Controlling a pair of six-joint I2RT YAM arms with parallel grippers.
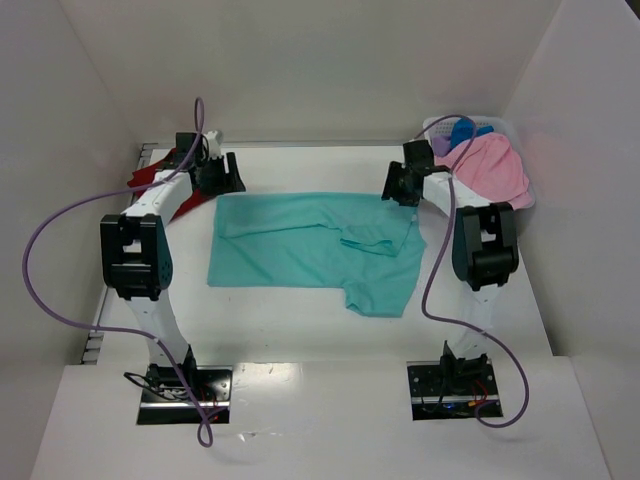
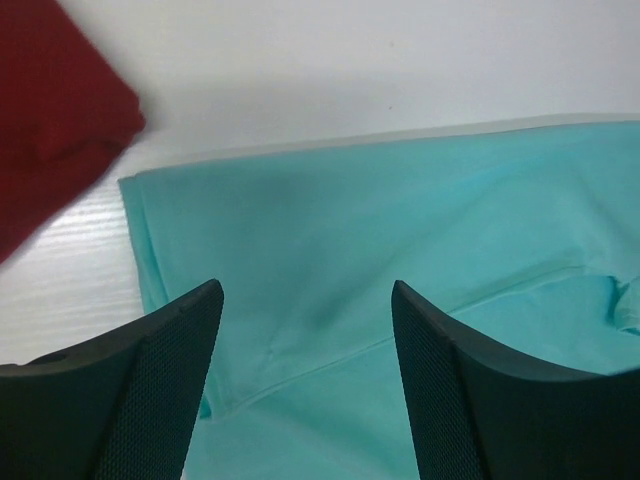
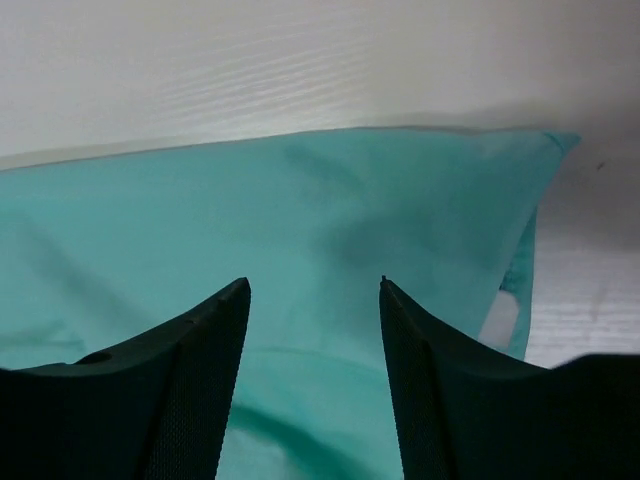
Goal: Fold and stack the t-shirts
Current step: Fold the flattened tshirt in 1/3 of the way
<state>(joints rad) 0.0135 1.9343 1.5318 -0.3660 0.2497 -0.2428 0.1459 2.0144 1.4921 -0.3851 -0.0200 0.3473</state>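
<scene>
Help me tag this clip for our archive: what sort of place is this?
Probably a robot test cell rather than a home: plain white walls box in a white table, a left arm and right arm are bolted at its near edge, and a teal t-shirt lies spread between them.

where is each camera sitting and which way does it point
Top external: above and behind the arms, looking down on the table; both arms and bases show, teal t-shirt between them.
Left wrist: on the left arm, facing forward-down; left gripper at bottom, teal t-shirt corner and dark red t-shirt beyond.
Right wrist: on the right arm, facing forward-down; right gripper at bottom, the shirt's other far corner beyond.
Shared: both wrist views catch the teal t-shirt's far edge.
</scene>
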